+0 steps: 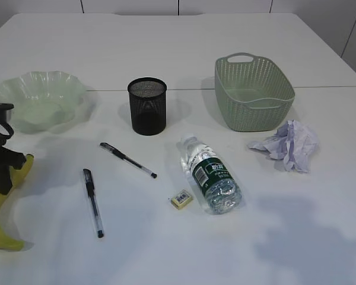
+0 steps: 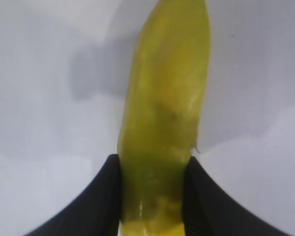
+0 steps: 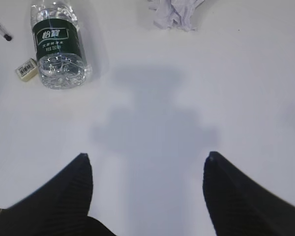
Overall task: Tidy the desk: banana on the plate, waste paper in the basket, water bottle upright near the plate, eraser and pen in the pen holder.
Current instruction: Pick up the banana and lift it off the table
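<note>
My left gripper is shut on the yellow banana at the left edge, near the table; its jaws clamp the fruit. The pale green plate stands behind it. A water bottle lies on its side in the middle, also in the right wrist view. A small eraser lies beside it. Two pens lie left of the bottle. Crumpled paper lies at the right. My right gripper is open and empty.
A black mesh pen holder stands at the back middle. A green woven basket stands at the back right, behind the paper. The white table has bare surface at the front right, where an arm's shadow falls.
</note>
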